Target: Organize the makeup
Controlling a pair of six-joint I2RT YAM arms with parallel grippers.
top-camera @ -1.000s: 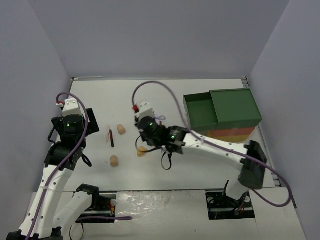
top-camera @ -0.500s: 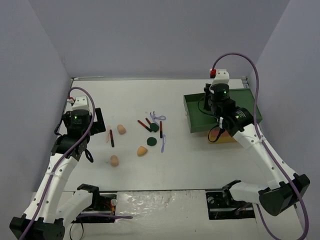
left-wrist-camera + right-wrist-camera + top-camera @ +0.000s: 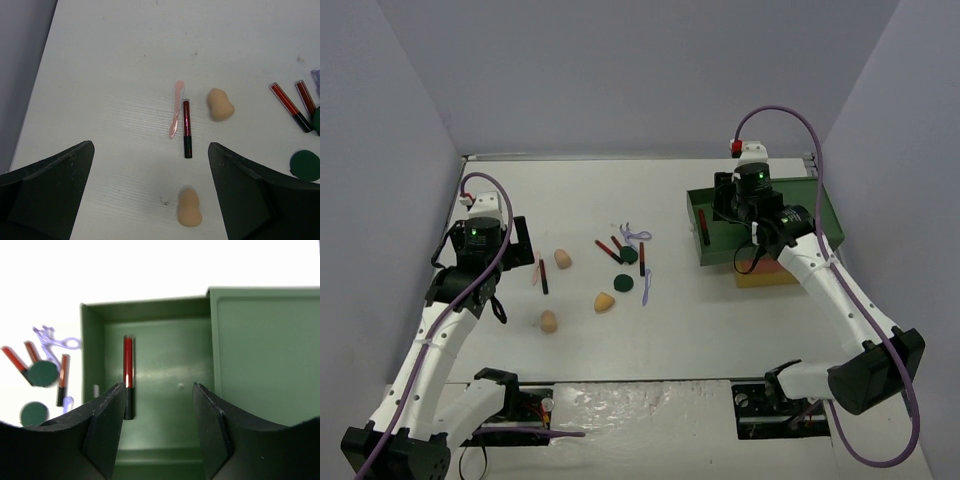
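1. Thin dark red stick with black cap (image 3: 128,375) lies flat inside the open green drawer (image 3: 150,312) of the green-topped box (image 3: 265,355). Its long axis runs along the drawer's left wall. In the right wrist view the red end points away from the camera and the black cap toward it.
2. Right gripper (image 3: 157,425) hangs over that drawer, fingers apart with nothing between them. The stick sits below, beside the left finger, cap end partly hidden behind it.
3. Right arm: base at the near right edge, elbow pushed out right, forearm angled far-left to the box, wrist pointing down.
4. Left gripper (image 3: 150,165) is spread wide and empty. The arm is raised over the table's left side, wrist aimed down, clear of the surface.
5. Under it, a pink stick (image 3: 175,110) and a second red-and-black stick (image 3: 186,129) lie side by side, long axes roughly parallel, black cap toward the camera. One tan egg-shaped sponge (image 3: 220,104) is just to the right, another tan sponge (image 3: 189,214) nearer the camera.
6. Mid-table cluster: third tan sponge (image 3: 605,301), two dark green discs (image 3: 623,283), three more red sticks (image 3: 608,250) and lilac thin tools (image 3: 638,235). The far disc touches the ends of two sticks.
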